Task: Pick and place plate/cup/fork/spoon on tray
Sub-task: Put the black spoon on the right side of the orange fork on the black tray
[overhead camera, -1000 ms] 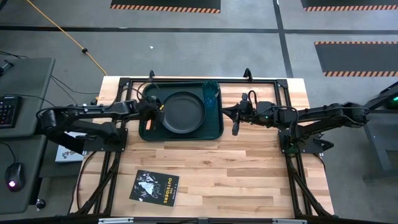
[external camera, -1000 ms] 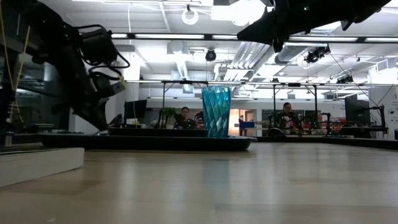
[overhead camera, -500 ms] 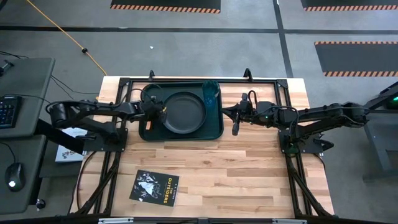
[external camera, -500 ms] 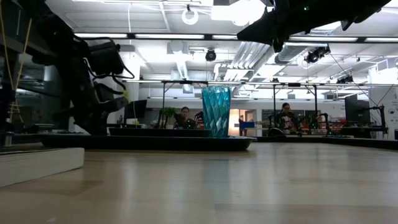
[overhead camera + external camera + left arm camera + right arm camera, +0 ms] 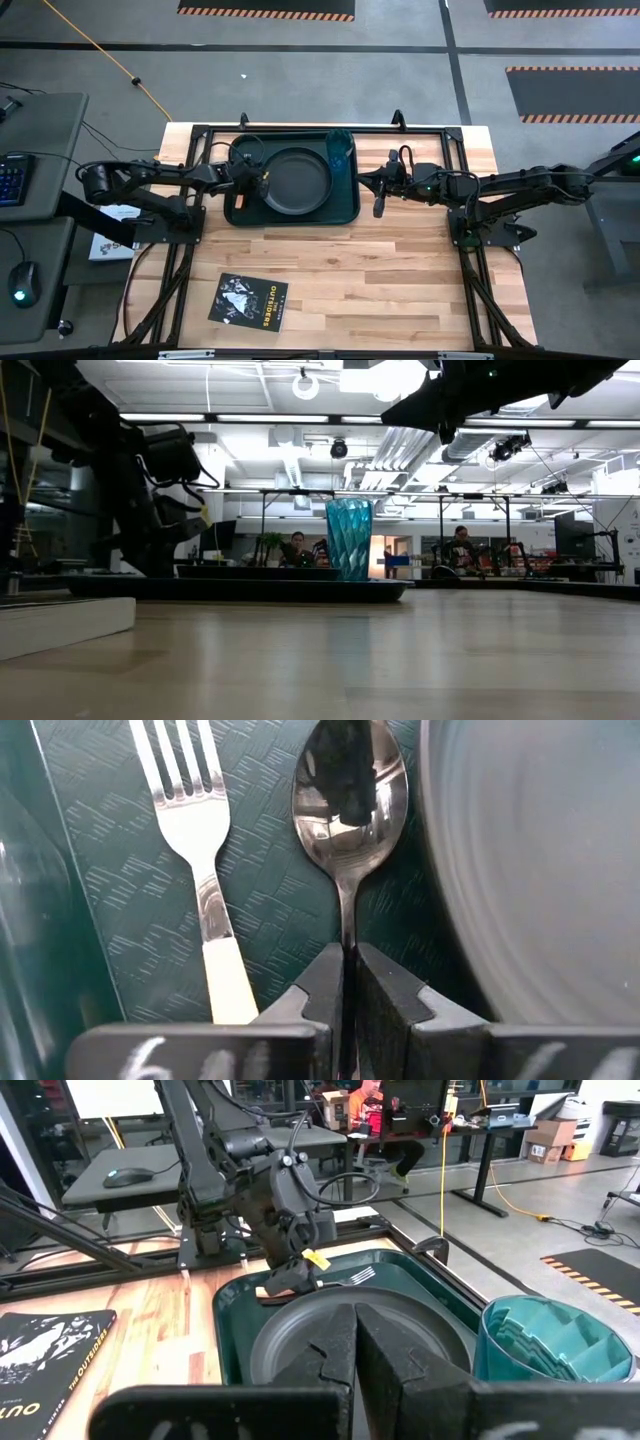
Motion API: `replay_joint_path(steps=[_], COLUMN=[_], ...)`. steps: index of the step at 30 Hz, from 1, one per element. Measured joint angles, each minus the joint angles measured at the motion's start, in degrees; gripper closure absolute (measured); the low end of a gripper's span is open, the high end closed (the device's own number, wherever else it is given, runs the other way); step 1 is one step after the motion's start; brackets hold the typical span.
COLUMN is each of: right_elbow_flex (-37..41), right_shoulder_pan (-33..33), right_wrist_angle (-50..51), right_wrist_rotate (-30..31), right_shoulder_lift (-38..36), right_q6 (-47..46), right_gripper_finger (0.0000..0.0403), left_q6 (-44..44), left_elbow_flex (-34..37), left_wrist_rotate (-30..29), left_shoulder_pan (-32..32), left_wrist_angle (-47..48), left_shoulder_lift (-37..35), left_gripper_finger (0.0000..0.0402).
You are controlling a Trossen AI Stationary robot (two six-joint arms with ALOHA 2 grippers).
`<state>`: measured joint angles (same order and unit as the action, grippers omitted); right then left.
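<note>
The dark green tray [image 5: 290, 213] lies at the table's far middle. The black plate [image 5: 294, 180] rests in it, and the teal cup [image 5: 338, 150] stands in its far right corner. The fork [image 5: 200, 850] lies flat on the tray floor [image 5: 110, 870], left of the plate [image 5: 540, 870]. My left gripper [image 5: 258, 181] is over the tray's left part, shut just above the spoon [image 5: 350, 800], which is between fork and plate. My right gripper [image 5: 378, 205] is shut and empty above the table, just right of the tray. My left gripper's two fingers are just over the spoon's thin handle [image 5: 347, 935]. The fingers come from the table's left, slanting down, and point along the handle. The bowl [image 5: 350, 790] points away from the fingers, face up, low in the tray; whether it rests on the tray floor I cannot tell.
A black booklet [image 5: 248, 300] with white print lies at the table's near left. A black frame [image 5: 330, 128] runs round the far half of the table. Bare wood lies between the tray and the near edge. People sit in the room beyond the table.
My left gripper has come down a little, staying shut. In the last half second it has hardly moved.
</note>
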<state>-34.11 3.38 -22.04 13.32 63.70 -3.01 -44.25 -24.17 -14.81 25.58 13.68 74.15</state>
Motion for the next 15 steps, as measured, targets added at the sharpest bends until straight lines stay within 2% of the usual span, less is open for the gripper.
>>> replay_joint_path(steps=[9,15], right_elbow_flex=[0.00,0.00], right_shoulder_pan=[0.01,0.02], right_wrist_angle=[0.00,0.00], right_wrist_rotate=[0.00,0.00], right_shoulder_lift=[0.00,0.00], right_q6=[0.00,-0.09], right_gripper_finger=[0.0403,0.0403], left_q6=[2.67,3.88], left_elbow_flex=[-0.30,-0.31], left_wrist_rotate=[1.13,0.69], left_shoulder_pan=[-0.02,-0.02], left_wrist_angle=[0.34,1.99], left_shoulder_lift=[-1.92,-4.62], left_gripper_finger=[0.0373,0.0329])
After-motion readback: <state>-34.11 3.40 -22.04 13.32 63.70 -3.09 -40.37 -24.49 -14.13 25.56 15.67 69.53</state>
